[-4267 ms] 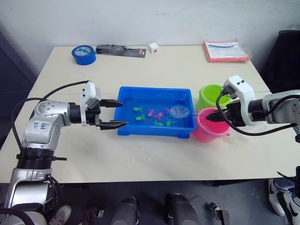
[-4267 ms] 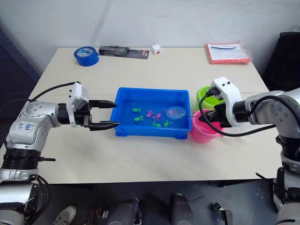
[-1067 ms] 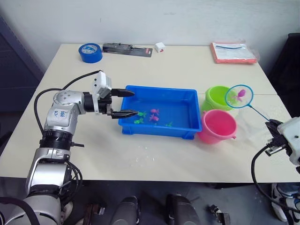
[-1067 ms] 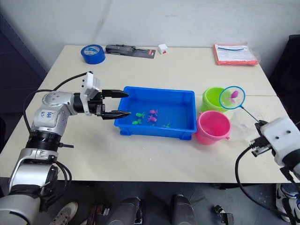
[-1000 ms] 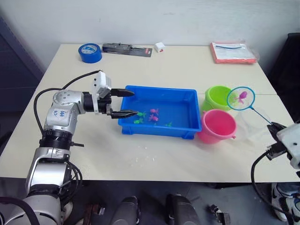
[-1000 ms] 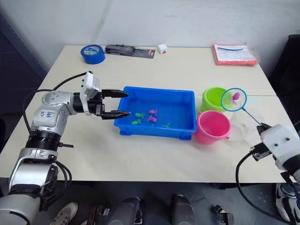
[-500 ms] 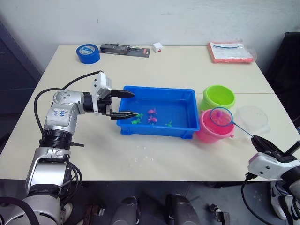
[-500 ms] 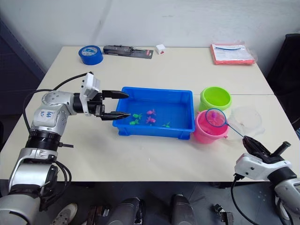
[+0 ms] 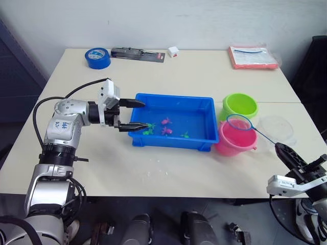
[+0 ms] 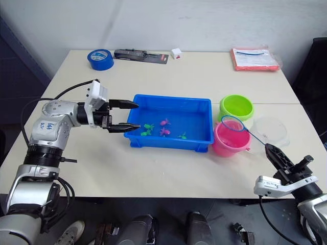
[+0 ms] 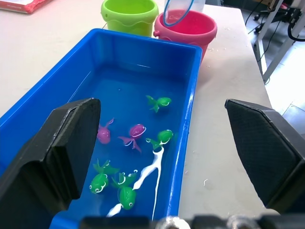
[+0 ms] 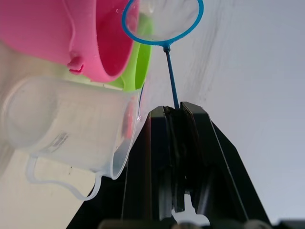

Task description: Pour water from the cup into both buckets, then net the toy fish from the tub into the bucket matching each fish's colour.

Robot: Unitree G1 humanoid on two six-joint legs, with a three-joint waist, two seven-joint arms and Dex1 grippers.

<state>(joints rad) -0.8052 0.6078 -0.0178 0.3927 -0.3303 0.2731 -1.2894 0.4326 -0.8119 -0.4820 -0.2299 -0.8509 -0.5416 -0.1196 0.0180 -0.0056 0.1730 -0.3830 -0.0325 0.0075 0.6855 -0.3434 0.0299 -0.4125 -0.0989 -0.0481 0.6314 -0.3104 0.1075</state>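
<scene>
The blue tub (image 9: 171,142) sits mid-table with several pink and green toy fish (image 11: 136,142) in its water. My left gripper (image 9: 134,114) hovers open at the tub's left end, one finger over the rim and one over the near corner. The lime green bucket (image 9: 240,105) and the pink bucket (image 9: 232,145) stand right of the tub. My right gripper (image 9: 282,150) is shut on the thin handle of the net (image 9: 240,122), whose light blue ring hangs over the pink bucket's mouth. I see no fish in its mesh. The clear cup (image 9: 277,127) stands right of the buckets.
Along the table's far edge lie a blue tape roll (image 9: 98,57), a black packaged tool (image 9: 137,52), a small white box (image 9: 173,51) and a red folder (image 9: 254,57). My right gripper is over the table top, near its right edge.
The net, which came from the tub with a pink fish, is now over the pink bucket, and that fish no longer shows in it. My right gripper moved sideways. The left arm barely moved.
</scene>
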